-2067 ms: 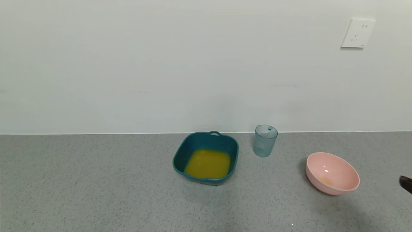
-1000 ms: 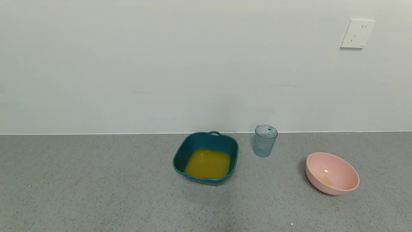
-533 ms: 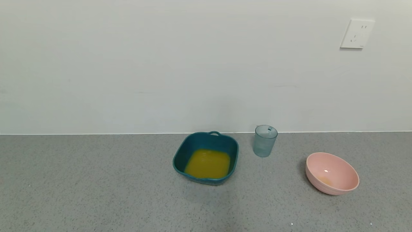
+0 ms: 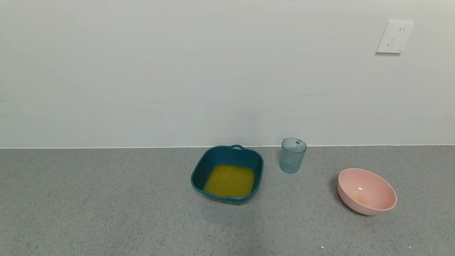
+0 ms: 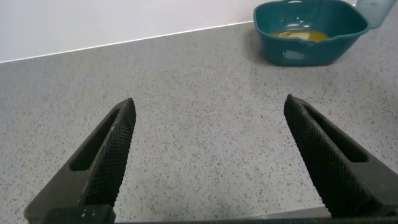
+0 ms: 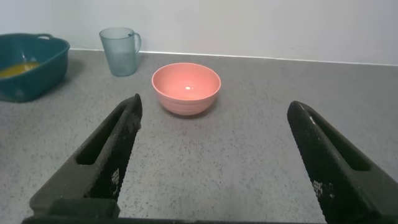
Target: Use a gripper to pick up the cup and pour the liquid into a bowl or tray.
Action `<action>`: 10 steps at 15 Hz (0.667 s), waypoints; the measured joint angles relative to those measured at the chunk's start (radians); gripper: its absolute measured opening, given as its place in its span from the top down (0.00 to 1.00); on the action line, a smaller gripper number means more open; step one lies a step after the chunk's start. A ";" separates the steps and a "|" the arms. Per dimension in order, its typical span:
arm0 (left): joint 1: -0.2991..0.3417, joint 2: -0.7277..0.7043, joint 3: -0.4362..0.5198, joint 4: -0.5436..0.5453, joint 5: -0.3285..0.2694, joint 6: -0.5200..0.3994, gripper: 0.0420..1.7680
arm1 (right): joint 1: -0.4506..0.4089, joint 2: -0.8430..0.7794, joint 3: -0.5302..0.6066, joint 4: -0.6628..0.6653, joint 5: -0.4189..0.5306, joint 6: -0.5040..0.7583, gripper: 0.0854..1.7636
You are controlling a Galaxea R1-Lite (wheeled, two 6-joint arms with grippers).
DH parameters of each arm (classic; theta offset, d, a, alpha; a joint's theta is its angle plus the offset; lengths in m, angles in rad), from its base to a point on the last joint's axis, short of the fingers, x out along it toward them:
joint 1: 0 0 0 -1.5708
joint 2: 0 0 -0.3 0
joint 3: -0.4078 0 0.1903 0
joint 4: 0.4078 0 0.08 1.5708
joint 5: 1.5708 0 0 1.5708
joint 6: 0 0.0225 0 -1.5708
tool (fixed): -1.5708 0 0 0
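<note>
The dark teal tray [image 4: 199, 167] stands on the grey counter near the wall and holds orange-yellow liquid [image 4: 229, 180]. The translucent blue-grey cup [image 4: 292, 155] stands upright just right of it and looks empty. Neither gripper shows in the head view. In the left wrist view my left gripper [image 5: 208, 112] is open and empty over bare counter, with the tray [image 5: 348, 25] far ahead. In the right wrist view my right gripper [image 6: 214, 112] is open and empty, with the cup [image 6: 121, 51] and the tray [image 6: 50, 68] well ahead.
A round pink bowl [image 4: 366, 191] sits on the counter to the right of the cup, with a faint orange trace inside; it also shows in the right wrist view [image 6: 186, 88]. A white wall with a socket [image 4: 394, 36] runs behind the counter.
A dark tip of the right arm at the head view's right edge 2.1 s ago has gone out of view. The tray, cup and bowl have not moved.
</note>
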 joint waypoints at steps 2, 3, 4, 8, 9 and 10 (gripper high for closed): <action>0.000 0.000 0.000 0.000 0.000 0.000 0.03 | 0.000 0.000 0.092 -0.109 0.034 -0.030 0.04; 0.000 0.000 0.000 0.000 0.000 0.000 0.03 | 0.000 0.000 0.127 -0.136 0.053 -0.034 0.04; 0.000 0.000 0.000 0.000 0.000 0.000 0.03 | 0.000 0.000 0.146 -0.111 0.068 -0.033 0.04; 0.000 0.000 0.000 0.000 0.000 0.000 0.03 | 0.004 0.000 0.163 -0.068 0.075 -0.002 0.04; 0.000 0.000 0.000 0.000 0.000 0.000 0.03 | 0.004 0.000 0.164 -0.068 0.075 0.004 0.04; 0.000 0.000 0.000 0.000 0.000 0.000 0.03 | 0.004 0.000 0.164 -0.069 0.075 0.005 0.04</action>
